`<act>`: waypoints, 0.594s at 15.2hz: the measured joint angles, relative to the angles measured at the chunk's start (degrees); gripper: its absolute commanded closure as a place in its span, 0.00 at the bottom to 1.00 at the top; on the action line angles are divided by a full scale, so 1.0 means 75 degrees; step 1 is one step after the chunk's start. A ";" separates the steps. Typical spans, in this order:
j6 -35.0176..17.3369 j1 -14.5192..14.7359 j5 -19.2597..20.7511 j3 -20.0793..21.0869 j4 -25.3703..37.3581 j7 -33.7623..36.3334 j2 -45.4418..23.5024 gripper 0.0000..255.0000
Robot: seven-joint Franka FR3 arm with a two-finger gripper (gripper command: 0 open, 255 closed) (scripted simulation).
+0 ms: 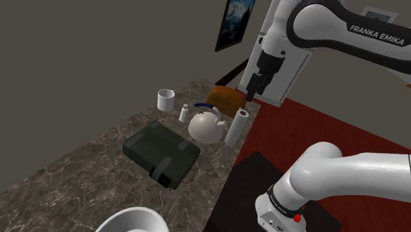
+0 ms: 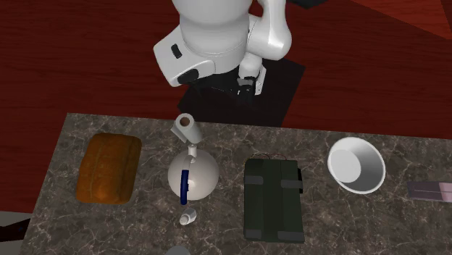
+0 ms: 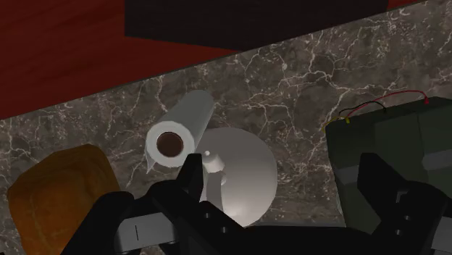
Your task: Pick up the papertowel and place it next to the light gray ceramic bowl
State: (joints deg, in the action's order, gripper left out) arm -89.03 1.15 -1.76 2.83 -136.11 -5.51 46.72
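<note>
**A:** What is cut off or hidden here?

**B:** In the wrist view the black body of the end effector point(image 3: 282, 163) covers part of the white teapot point(image 3: 243, 174) and a corner of the brown loaf point(image 3: 58, 192). One finger point(image 3: 380, 181) overlaps the dark green case point(image 3: 406, 138), which is also cut by the picture's edge. In the second exterior view a flat greyish thing point(image 2: 432, 191) is cut off at the right edge, and I cannot tell what it is.

**A:** And the paper towel?

**B:** The paper towel roll point(image 3: 177, 134) stands upright on the marbled worktop point(image 3: 290, 80), at the edge nearest the stand. It is just beside the teapot, with the loaf on its other side. The light bowl point(image 2: 371, 174) is well apart from it, beyond the case, towards the second exterior view's right.

**A:** How does it sit against the end effector?

**B:** The end effector hangs above it with its fingers apart and nothing in them. The roll lies just outside one fingertip, on the loaf's side, not between the fingers. The teapot is under the gap.
</note>
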 measured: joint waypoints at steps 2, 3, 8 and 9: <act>-0.0113 -0.0025 0.0029 -0.0056 -0.0068 -0.0052 -0.0060 0.00; -0.0264 -0.0055 0.0060 -0.0123 -0.0163 -0.0109 -0.0131 0.00; -0.1294 -0.0280 0.0275 -0.0625 -0.0613 -0.0551 -0.0818 0.00; -0.1475 -0.0317 0.0302 -0.0711 -0.0686 -0.0622 -0.0945 0.00</act>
State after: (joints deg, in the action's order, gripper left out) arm -100.09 -1.23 0.51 -2.50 -141.26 -10.17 39.63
